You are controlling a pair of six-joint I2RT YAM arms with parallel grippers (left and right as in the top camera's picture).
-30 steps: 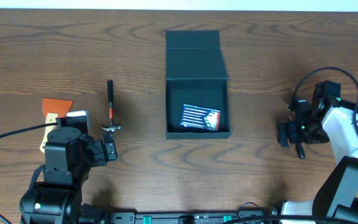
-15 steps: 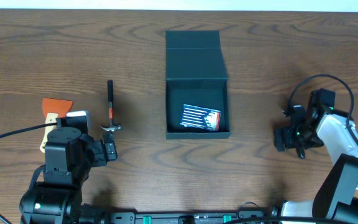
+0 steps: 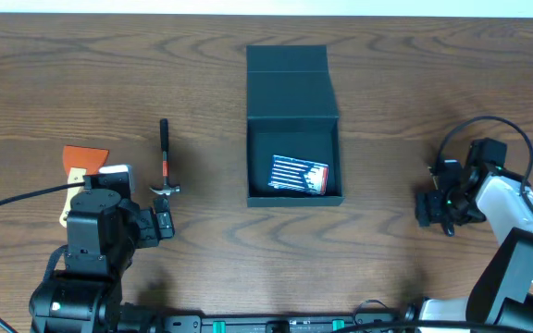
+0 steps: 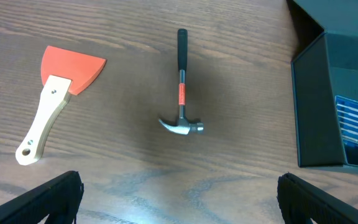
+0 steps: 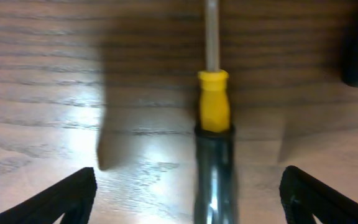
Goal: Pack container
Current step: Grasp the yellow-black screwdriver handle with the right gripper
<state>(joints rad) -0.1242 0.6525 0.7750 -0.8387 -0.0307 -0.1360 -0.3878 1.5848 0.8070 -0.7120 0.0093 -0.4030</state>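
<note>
**Booth:** Where's the container?

**Me:** It's mid-tabletop [image 3: 387, 74], between my arms. The container [image 3: 288, 88] has its flap lid thrown back toward the far edge and its mouth facing up. A blue bit case [image 3: 298, 174] lies flat inside, with room beside it.

**Booth:** And the right end effector?

**Me:** The right end effector [image 5: 188, 193] is open, fingers straddling the screwdriver [image 5: 214, 118]. Neither finger touches the handle, as far as I can see. I'm lined up along the shaft, so a squeeze should catch it square.

**Booth:** Left side?

**Me:** The left end effector [image 4: 179, 202] is wide open and empty, hanging near the hammer [image 4: 181, 87] and the scraper [image 4: 55, 93]. There's bare wood all round both tools. The container's wall is off to the right, well apart, so nothing crowds a reach.
</note>
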